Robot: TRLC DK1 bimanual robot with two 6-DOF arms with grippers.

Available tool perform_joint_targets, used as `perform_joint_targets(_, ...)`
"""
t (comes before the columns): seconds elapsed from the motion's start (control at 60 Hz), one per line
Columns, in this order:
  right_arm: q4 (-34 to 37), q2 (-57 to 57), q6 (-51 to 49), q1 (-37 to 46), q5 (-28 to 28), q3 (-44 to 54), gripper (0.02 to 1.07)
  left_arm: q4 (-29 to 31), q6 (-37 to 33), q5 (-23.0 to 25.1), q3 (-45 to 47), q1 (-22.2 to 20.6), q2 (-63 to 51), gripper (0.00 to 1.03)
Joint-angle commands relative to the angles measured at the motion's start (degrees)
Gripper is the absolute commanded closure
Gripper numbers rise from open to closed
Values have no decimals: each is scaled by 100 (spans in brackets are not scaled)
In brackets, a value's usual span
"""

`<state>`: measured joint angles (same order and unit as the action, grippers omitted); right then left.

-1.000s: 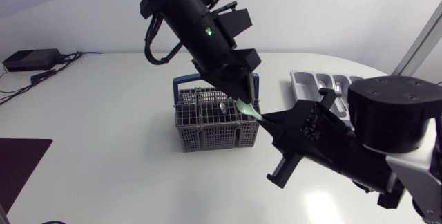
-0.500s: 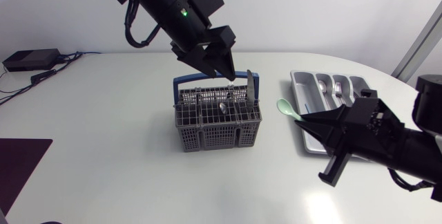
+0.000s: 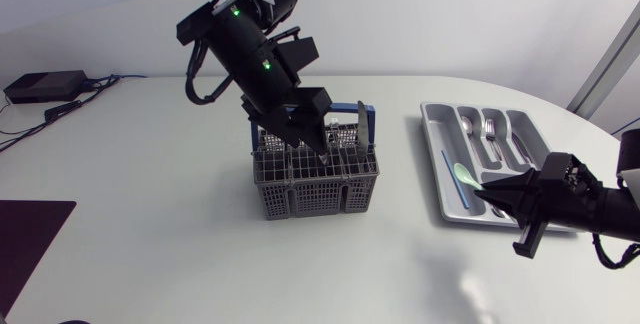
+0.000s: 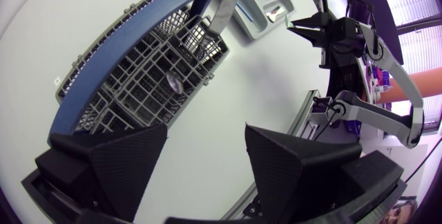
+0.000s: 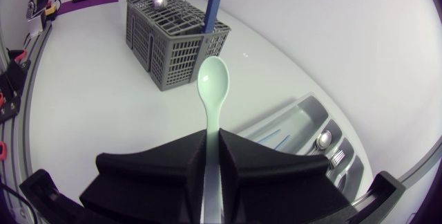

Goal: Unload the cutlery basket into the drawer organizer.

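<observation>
- Nearest the worktop [image 3: 150,194] front edge: right end effector [image 5: 213,135] is pinching the mint spoon [image 5: 213,86] by the handle end only, bowl sticking well out ahead.
- Risk: long overhang + thin grip, so the spoon could pivot or slide between the fingers on any quick wrist turn.
- Spoon bowl hangs over the near-left part of the organizer [image 3: 435,124]. Can't tell exactly which slot, or how high above it.
- Risk: release from too high and the spoon bounces out or lands across a divider.
- Risk: wrong slot. A blue stick [image 3: 447,169] lies in the leftmost slot and metal spoons are one slot over, so a small offset mis-sorts it.
- Risk: going lower, the fingers could hit the organizer rim and shove the tray, since it's loose on the worktop.
- Mid worktop: basket [image 3: 315,179] not emptied yet. It has a metal spoon [image 4: 173,80] inside and a knife [image 3: 360,122] standing up next to the blue basket handle [image 5: 213,6].
- Over the basket: left end effector [image 4: 206,131] has fingers spread wide, nothing between them.
- Risk: on descent a wide finger may catch the handle or grid wall and tip or drag the basket, which looks light.
- Risk: knocking the knife sideways, or grabbing 2 items at once.
- Risk: pulling a snagged piece up could lift the whole basket w/ it.
</observation>
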<state>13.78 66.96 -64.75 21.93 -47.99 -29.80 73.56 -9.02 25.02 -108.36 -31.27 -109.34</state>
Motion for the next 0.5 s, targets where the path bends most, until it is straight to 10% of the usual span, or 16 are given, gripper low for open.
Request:
perform_joint_targets(0.0, 283, 555, -908, 285, -106, -377, 101, -17, -83, 3, 148, 42, 194, 7)
perform_joint_targets(0.483, 1874, 3113, -4019, 1507, 228, -2346, 101, -17, -39, 3, 157, 42, 176, 7)
